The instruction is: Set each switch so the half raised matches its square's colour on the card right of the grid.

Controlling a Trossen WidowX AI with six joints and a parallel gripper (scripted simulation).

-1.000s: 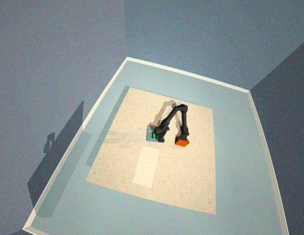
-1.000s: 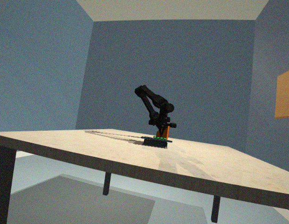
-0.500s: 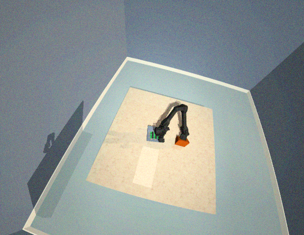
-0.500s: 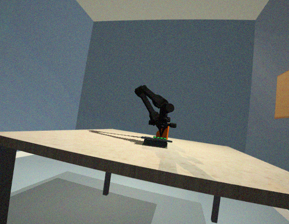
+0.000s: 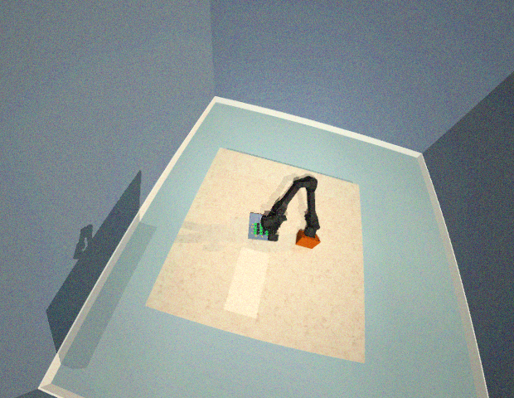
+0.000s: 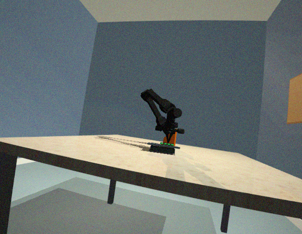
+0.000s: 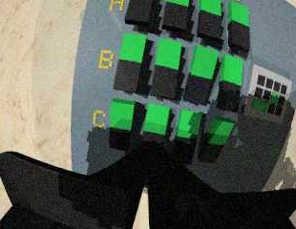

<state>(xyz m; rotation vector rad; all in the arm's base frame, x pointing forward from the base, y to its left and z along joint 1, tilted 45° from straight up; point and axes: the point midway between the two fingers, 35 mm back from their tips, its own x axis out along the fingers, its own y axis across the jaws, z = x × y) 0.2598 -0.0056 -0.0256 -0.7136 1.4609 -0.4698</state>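
Note:
The switch panel shows lettered rows A, B and C in the wrist view, with green far halves and dark near halves; the far edge of row A is cut off. My gripper is shut and empty, with its tips at the near half of switch C2; contact cannot be told. Switches C1 and C3 are on either side. The card shows a dark far row, one green square third in the middle row, and two green squares at the left of the near row.
The orange base block stands under the arm's foot on the pale table. The arm and its shadow cover part of the panel. A lighter rectangle shows on the table top.

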